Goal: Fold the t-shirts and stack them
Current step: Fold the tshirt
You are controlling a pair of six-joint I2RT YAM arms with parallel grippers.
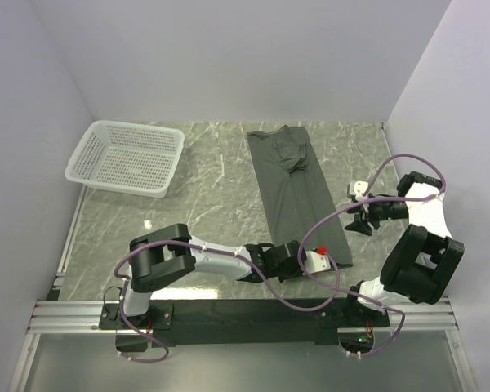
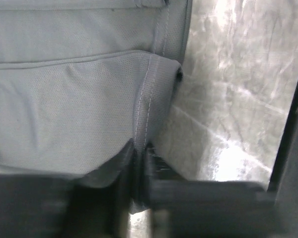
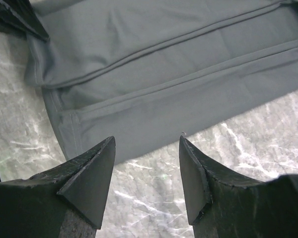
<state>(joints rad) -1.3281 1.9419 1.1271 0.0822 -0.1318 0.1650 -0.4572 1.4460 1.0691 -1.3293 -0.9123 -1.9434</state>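
Soft, limp t-shirt (image 1: 290,184) — my left gripper (image 2: 139,171) seemingly pinching hem corner; my right gripper (image 3: 146,144) spread, empty — take opposite corner.

I would call this place a robotics laboratory, a closed test cell and not a home. The left arm (image 1: 192,257) and the right arm (image 1: 416,261) are black and white machines, bolted to an aluminium rail (image 1: 73,314) at the near edge of the table (image 1: 212,188). Plain white panels (image 1: 229,57) close it on three sides (like a small booth). Purple cables (image 1: 408,156) hang in loose loops from the arms. On the marble-patterned top lie household props: a white mesh basket (image 1: 118,181) and a dark t-shirt (image 1: 298,192).
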